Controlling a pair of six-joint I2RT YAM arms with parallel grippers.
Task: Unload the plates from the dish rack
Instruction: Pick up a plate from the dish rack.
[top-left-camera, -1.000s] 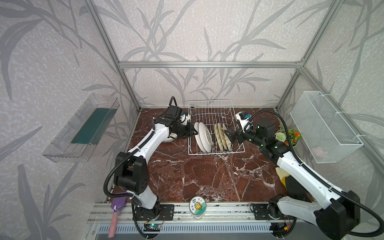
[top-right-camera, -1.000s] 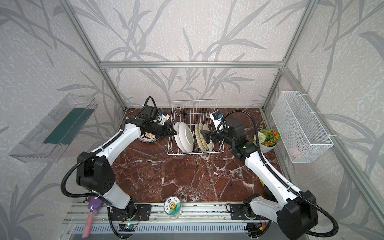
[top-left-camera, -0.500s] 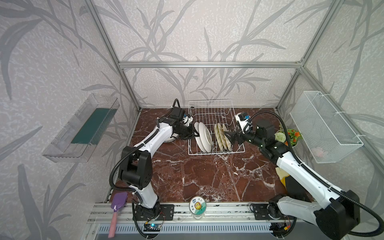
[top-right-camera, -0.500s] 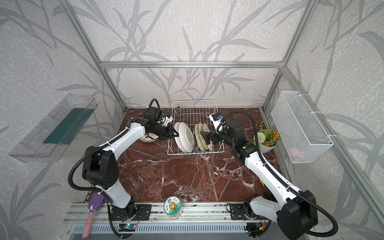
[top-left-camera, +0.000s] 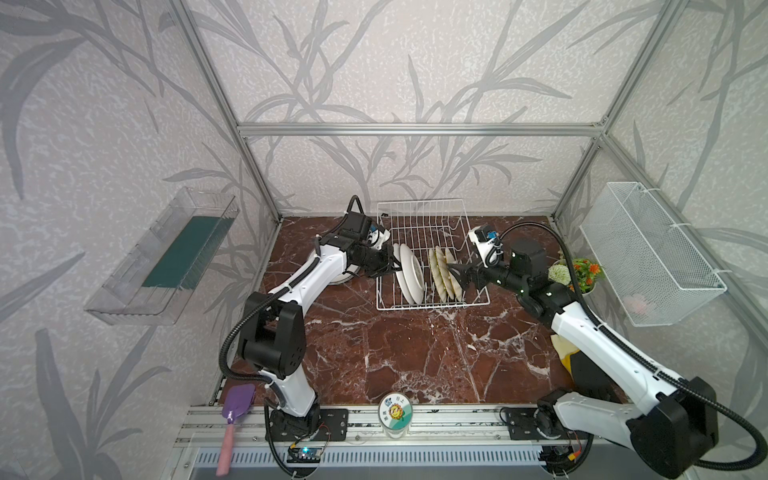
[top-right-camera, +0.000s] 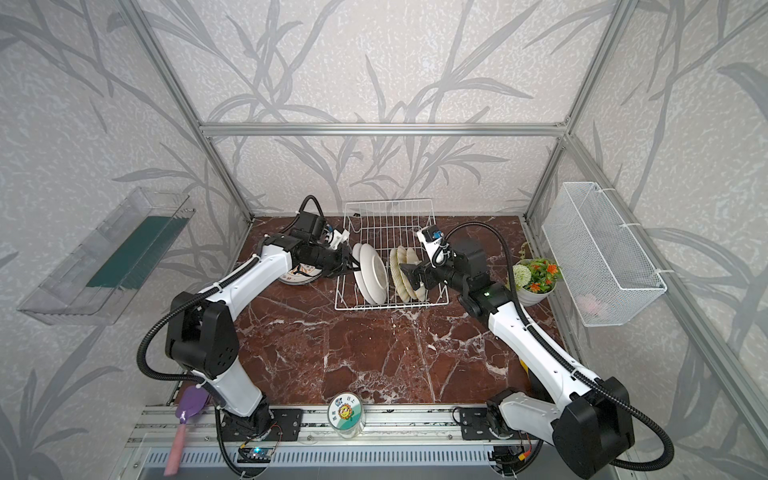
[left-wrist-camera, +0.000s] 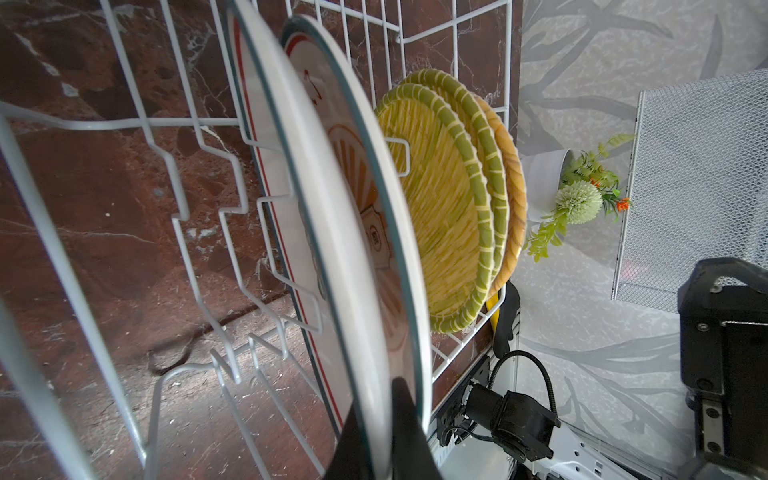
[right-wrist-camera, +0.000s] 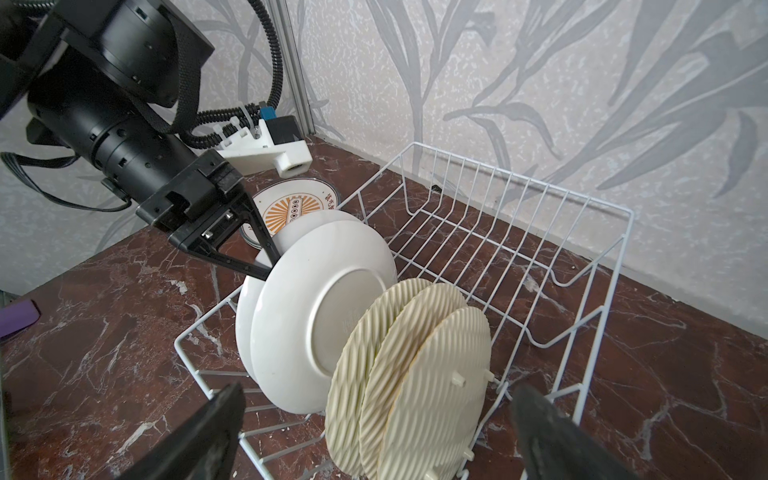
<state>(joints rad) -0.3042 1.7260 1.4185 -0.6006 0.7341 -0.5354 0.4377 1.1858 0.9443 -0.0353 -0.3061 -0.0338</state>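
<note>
In both top views the left claw is seen clamped on the rim of a white plate in the dish rack, the right claw spread wide near three woven plates. The neighbouring white plate's orange face is shown only by the left wrist view; a further plate lying on the worktop is shown plainly by the right wrist view

The pincer clamps a racked white plate.
</note>
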